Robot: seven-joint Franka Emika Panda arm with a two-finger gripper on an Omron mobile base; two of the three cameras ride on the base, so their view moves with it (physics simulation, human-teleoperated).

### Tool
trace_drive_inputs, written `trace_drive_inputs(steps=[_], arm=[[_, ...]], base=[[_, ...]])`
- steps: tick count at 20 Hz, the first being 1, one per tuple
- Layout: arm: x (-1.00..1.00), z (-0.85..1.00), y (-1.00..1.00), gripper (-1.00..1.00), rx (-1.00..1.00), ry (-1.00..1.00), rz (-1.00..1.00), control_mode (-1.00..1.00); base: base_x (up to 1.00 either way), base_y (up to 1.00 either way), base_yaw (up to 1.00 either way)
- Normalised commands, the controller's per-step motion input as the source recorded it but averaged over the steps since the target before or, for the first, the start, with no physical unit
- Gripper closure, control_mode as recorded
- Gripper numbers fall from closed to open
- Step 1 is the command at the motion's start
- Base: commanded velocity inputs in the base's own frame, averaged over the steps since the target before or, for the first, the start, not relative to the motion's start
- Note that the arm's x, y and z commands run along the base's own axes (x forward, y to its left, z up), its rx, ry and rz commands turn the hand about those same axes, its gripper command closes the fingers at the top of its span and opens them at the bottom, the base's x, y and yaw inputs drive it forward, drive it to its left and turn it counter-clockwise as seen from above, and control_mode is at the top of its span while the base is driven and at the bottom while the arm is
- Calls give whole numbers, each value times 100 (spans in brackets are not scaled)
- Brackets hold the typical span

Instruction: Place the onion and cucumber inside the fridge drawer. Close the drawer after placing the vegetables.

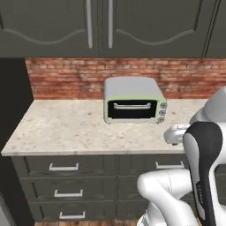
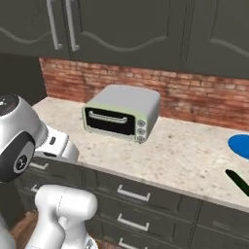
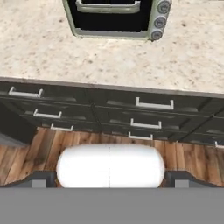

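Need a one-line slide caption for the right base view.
Toaster oven on speckled counter before brick wall; blue disc and cucumber at the right edge.

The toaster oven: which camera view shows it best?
The left base view shows the toaster oven best: whole, front-on, with door, handle and three knobs. The right base view shows it whole too, but at an angle. The hand view cuts off everything above its door.

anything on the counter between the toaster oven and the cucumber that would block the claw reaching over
Nothing visible does. In the right base view the cucumber lies at the counter's right edge, just below the blue disc; bare counter separates it from the toaster oven.
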Motion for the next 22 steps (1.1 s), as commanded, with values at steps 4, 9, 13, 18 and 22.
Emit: trace_drive_inputs(steps=[4,9,13,18,22], arm=[[0,0,0,-100,0,0,0,100],[0,0,0,-100,0,0,0,100],[0,0,0,-100,0,0,0,100],[0,0,0,-100,0,0,0,100],[58,-23,0,-100,0,3,11,-100]], base=[[19,-100,-21],[21,-100,-11],[21,-100,-3],[40,-94,0],[17,-12,1]])
